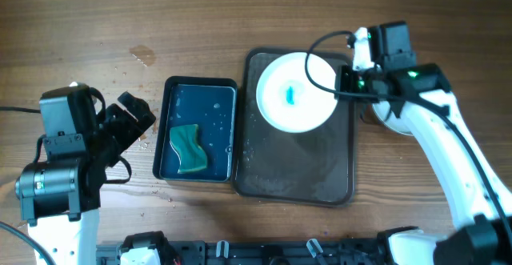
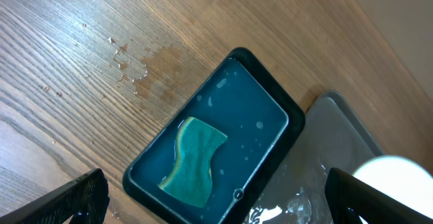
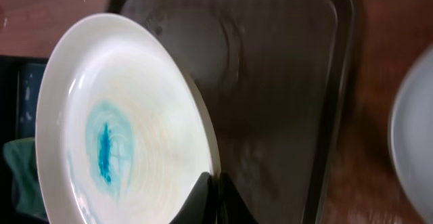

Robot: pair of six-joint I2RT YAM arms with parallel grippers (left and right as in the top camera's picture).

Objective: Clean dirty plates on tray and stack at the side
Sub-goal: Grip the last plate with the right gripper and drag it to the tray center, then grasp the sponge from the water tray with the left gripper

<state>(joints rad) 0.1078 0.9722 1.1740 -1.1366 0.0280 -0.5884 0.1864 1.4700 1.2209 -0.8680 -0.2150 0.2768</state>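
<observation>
A white plate (image 1: 294, 91) with a blue smear at its centre is held tilted above the back of the dark brown tray (image 1: 296, 169). My right gripper (image 1: 346, 82) is shut on its right rim. The right wrist view shows the plate (image 3: 128, 122), the fingers (image 3: 215, 187) pinching its edge, and the tray (image 3: 284, 82) below. Another white plate (image 3: 413, 136) lies to the right of the tray, partly hidden under my right arm in the overhead view (image 1: 382, 114). My left gripper (image 1: 136, 113) is open and empty, left of the basin.
A dark blue basin (image 1: 198, 129) with water and a green sponge (image 1: 189, 147) stands left of the tray; it also shows in the left wrist view (image 2: 223, 136) with the sponge (image 2: 193, 160). Water drops lie on the wooden table (image 1: 144, 54).
</observation>
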